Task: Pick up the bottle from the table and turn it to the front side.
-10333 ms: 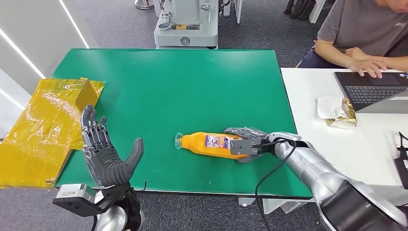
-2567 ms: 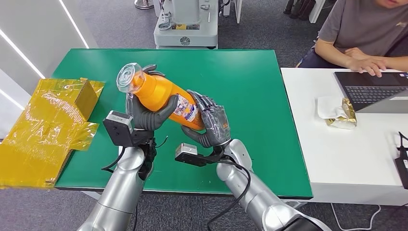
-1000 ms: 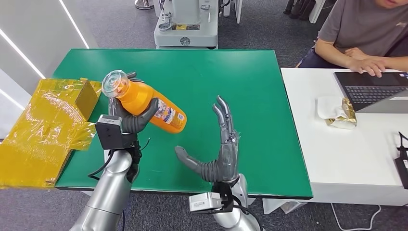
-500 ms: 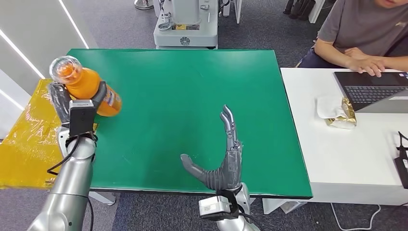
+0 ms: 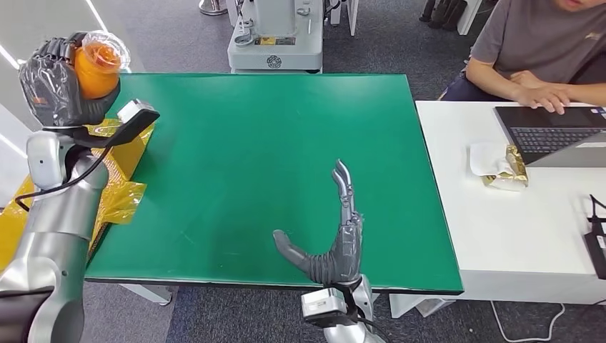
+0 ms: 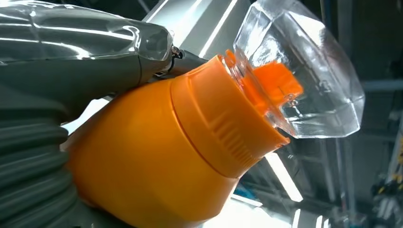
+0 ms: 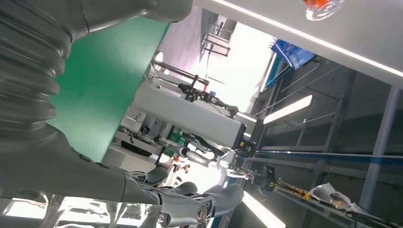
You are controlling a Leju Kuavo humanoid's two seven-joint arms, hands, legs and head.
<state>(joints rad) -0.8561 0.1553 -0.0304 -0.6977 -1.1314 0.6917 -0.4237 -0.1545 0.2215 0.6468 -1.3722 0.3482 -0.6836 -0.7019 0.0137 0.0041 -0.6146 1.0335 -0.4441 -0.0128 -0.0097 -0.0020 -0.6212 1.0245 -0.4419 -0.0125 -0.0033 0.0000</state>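
Left robot hand clamped round orange bottle, raised past the green tabletop's left edge, clear cap toward camera; right robot hand empty, fingers spread, over near edge

Robotics lab / office test bay.
Grey carpet all round; green table mid-frame as test surface; white desk at right with laptop and a person typing at upper right. Grey machine base at top centre behind the table. Yellow film-wrapped sheets at left edge. Right wrist view: strip lights, exposed ceiling beams, more rig hardware.
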